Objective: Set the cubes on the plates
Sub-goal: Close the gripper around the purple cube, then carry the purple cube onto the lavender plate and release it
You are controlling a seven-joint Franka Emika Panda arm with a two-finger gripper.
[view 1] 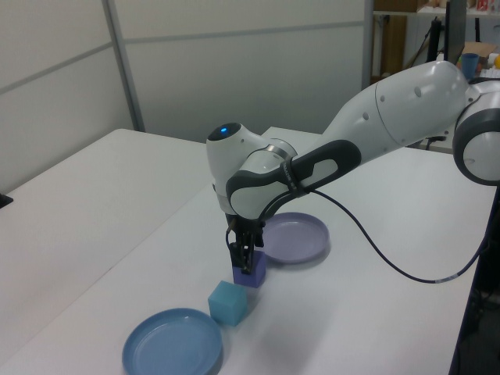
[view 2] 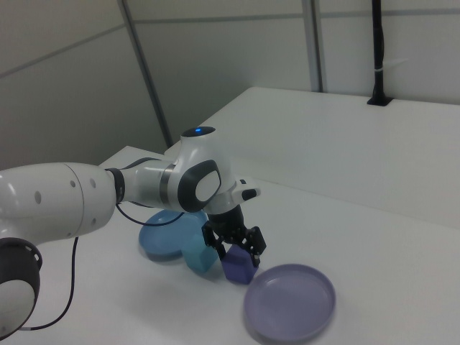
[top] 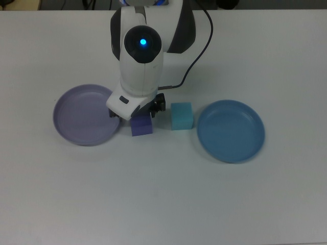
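Gripper (view 2: 234, 249) spread open, fingers straddling purple cube (view 2: 238, 267) to line up a grasp. Cube sits on table just beside lavender plate (top: 84, 121); turquoise cube (top: 181, 116) beyond, near blue plate (top: 231, 131). Both plates empty.

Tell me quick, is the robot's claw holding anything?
Gripper: open, fingers either side of the purple cube, which sits on the table; not holding it yet.
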